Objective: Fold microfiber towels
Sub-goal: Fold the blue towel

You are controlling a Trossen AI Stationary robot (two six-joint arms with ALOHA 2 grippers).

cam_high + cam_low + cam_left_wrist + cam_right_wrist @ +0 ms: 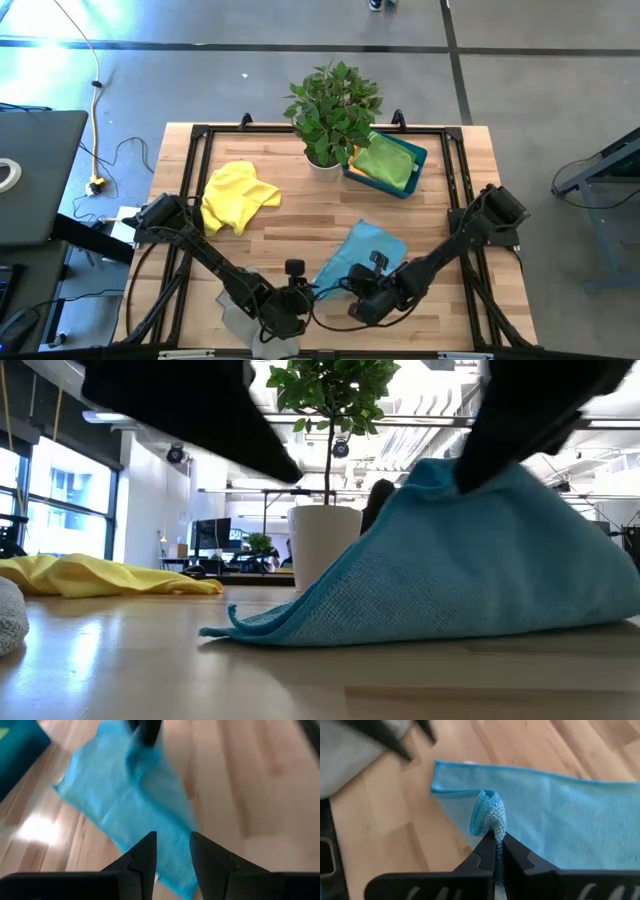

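Midway, we see our right gripper (496,845) clamped on the soft light-blue microfiber towel (362,252) at the table's near centre, left gripper (172,851) parted; the crumpled yellow towel (236,196) waits unfolded.

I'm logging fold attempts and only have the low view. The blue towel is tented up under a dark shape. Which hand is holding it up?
Observer: The right hand, shut on a bunched fold of the light blue towel.
Operator: And the other arm?
Observer: The left hand is open over the same towel's edge, fingers apart, gripping nothing that I can see.
Operator: Any towels besides the yellow towel?
Observer: Yes, a green towel lies in the teal bin beside the plant.
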